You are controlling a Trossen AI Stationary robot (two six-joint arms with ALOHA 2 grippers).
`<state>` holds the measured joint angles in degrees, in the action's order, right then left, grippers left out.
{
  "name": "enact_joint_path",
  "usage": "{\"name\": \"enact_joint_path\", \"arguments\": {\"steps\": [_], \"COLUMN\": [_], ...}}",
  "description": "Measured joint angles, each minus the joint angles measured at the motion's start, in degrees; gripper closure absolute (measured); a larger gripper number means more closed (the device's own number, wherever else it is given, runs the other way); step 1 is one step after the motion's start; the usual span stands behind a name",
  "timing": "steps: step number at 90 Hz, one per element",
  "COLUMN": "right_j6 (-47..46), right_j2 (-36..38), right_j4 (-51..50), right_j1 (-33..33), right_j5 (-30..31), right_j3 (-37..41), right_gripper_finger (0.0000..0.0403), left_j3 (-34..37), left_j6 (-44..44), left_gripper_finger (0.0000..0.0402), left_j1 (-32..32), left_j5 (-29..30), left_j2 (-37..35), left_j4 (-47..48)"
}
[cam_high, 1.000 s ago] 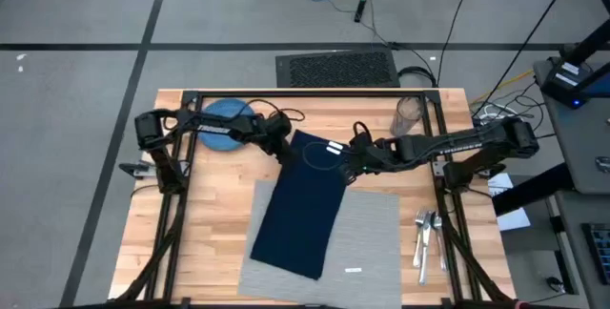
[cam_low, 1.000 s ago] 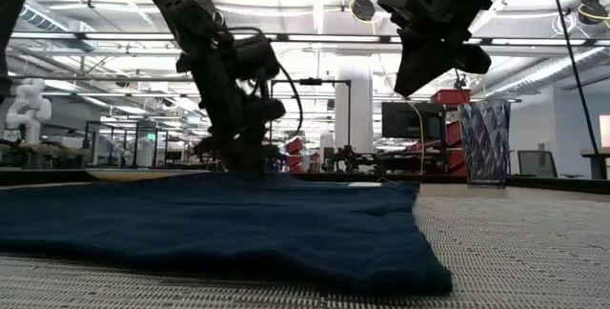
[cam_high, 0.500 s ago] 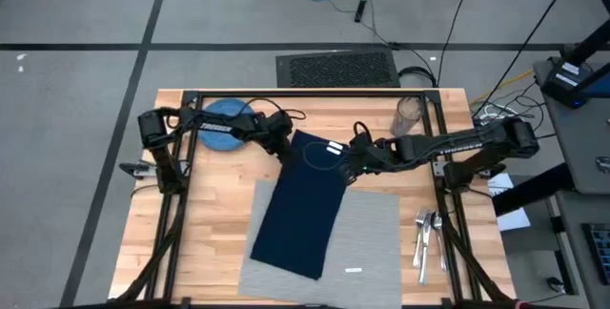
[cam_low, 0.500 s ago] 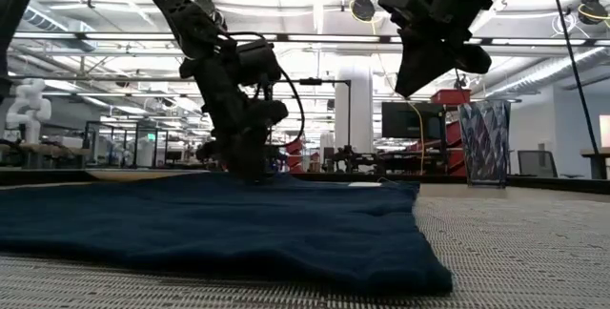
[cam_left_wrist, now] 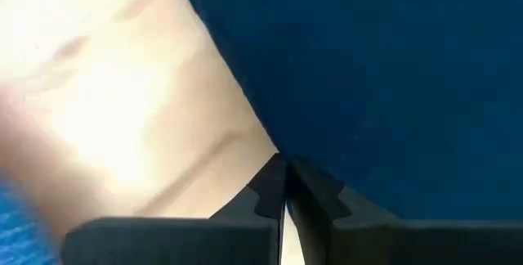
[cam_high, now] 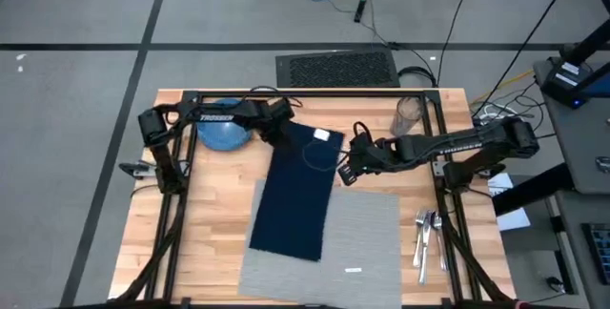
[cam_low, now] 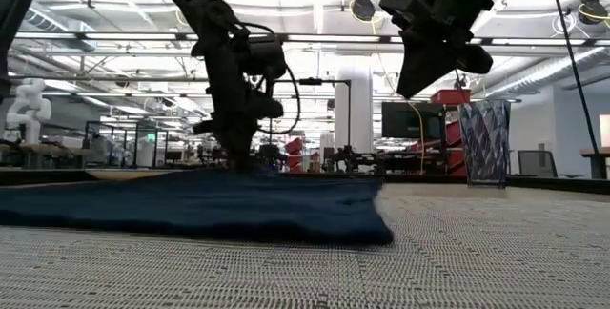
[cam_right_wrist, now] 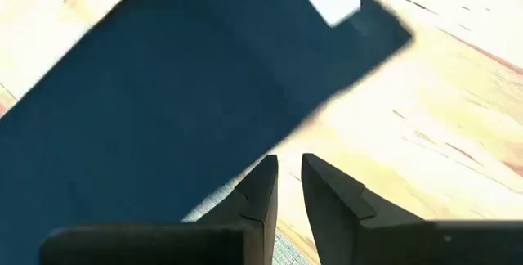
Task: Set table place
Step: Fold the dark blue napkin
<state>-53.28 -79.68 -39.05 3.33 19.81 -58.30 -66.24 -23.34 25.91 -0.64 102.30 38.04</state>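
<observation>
The grey placemat [cam_high: 357, 242] is laid flat on the near part of the wooden desk [cam_high: 214, 214], with its small white tag [cam_high: 353, 271] close to the near edge. A dark navy napkin [cam_high: 294, 195] is spread at a slant over the placemat's left part, and its far end reaches past the placemat onto bare wood. A white label [cam_high: 321, 136] is seen on that far end.

The left gripper [cam_left_wrist: 284, 185] is set at the napkin's far left corner, and its jaws are pressed together on the cloth edge there. Just left of that corner, a blue dish [cam_high: 221, 130] is partly covered by the left arm.

The right gripper [cam_right_wrist: 288, 185] is held above the desk just right of the napkin's far end, clear of the cloth, and its jaws are parted by a narrow gap with nothing between them.

Right of the placemat, cutlery [cam_high: 425, 233] is laid by the desk's right rail. Beyond the placemat, toward the desk's far right corner, 1 clear glass [cam_high: 409, 115] is stood upright.
</observation>
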Motion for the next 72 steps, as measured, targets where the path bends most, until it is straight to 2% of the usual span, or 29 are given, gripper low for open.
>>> {"name": "enact_joint_path", "arguments": {"steps": [33, 57, 72], "right_j6": [-0.3, -1.5, -1.5], "right_j2": [0.0, 0.0, 0.0], "right_j4": [0.0, 0.0, -0.2], "right_j1": [0.0, 0.0, 0.0], "right_j5": [1.1, 1.1, 1.1], "right_j3": [0.0, 0.0, 0.0], "right_gripper_finger": [0.0358, 0.0358, 0.0358], "left_j3": [-0.1, -0.1, -0.1], "left_j6": [5.2, 6.8, 7.4], "left_gripper_finger": [0.0397, 0.0396, 0.0371], "left_j1": [0.0, 1.5, 3.1], "left_j5": [-0.9, -4.5, -4.9], "left_j2": [0.0, 0.0, 0.0], "left_j4": [0.0, 0.3, 3.7]}}
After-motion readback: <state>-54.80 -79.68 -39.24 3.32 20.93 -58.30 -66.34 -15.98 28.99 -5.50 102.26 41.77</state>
